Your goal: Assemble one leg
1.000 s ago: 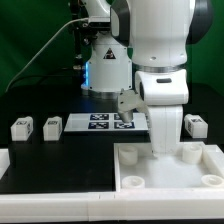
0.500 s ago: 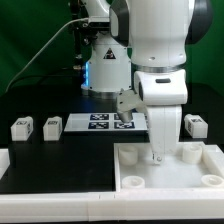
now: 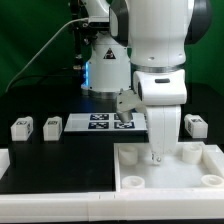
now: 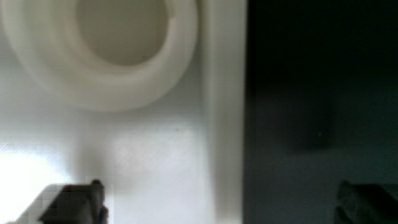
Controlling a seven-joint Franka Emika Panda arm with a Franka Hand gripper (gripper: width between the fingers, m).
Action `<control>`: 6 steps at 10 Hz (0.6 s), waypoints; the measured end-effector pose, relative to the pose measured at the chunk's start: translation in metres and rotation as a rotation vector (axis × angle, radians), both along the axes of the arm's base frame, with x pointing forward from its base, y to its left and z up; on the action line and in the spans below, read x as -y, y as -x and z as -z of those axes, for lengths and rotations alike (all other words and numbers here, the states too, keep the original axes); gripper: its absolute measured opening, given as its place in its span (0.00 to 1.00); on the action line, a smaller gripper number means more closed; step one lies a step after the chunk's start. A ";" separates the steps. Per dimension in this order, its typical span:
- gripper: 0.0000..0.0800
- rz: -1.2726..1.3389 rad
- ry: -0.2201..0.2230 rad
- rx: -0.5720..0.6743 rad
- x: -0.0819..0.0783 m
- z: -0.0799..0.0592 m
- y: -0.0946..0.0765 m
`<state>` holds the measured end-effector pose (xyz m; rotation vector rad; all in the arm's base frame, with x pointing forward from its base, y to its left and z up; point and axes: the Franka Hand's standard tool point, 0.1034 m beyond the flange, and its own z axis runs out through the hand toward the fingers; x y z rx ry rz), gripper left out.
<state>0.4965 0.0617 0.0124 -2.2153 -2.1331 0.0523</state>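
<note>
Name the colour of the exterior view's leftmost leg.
The leg is white with a black-and-white tag; best in exterior view.

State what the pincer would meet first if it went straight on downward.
The open pincer would probably meet the white tray-like piece, by its edge beside a round socket; depth unclear.

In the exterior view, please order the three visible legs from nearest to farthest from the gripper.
1. Right-side leg, on the exterior view's right, nearest the gripper.
2. Inner left leg, beside the marker board.
3. Outer left leg, at the exterior view's far left.
</note>
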 end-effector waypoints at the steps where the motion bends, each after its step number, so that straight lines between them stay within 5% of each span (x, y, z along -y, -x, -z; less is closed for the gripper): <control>1: 0.81 0.000 0.000 0.000 0.000 0.000 0.000; 4: 0.81 0.007 0.001 0.002 0.001 -0.001 -0.001; 6: 0.81 0.080 0.008 0.027 -0.001 -0.019 -0.004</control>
